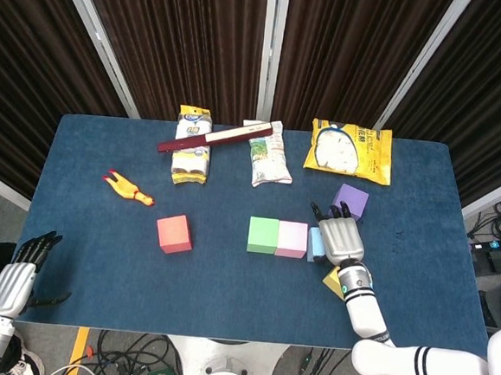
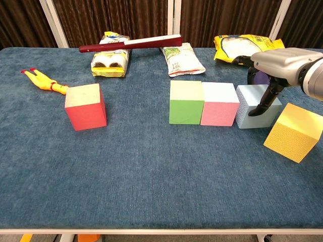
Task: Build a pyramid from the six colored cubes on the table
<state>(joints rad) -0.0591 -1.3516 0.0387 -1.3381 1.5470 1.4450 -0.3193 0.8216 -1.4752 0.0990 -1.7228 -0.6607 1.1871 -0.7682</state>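
1. Chest view: the right hand [image 2: 282, 63] is positioned over the light blue cube [image 2: 251, 107], palm down, with a dark finger [image 2: 264, 101] pressed against the cube's front face. No full grasp is seen; whether the cube is clamped cannot be told.
2. The light blue cube is seated on the table [image 2: 151, 176], touching the pink cube [image 2: 219, 104], which in turn touches the green cube [image 2: 185, 102]. A row of three is formed.
3. The yellow cube [image 2: 293, 132] is located just beside the right hand, turned at an angle, nearer the front of the table.
4. The purple cube [image 1: 351, 201] is found behind the right hand in the head view.
5. The red cube [image 2: 85, 106] is set well apart to the left.
6. The left hand [image 1: 19, 278] is held off the table's front left corner, fingers apart, with nothing in it.
7. A rubber chicken [image 2: 43, 80], snack packets [image 2: 112, 61] bearing a dark red stick [image 2: 130, 44], and a yellow bag [image 2: 237, 48] are placed along the far side.
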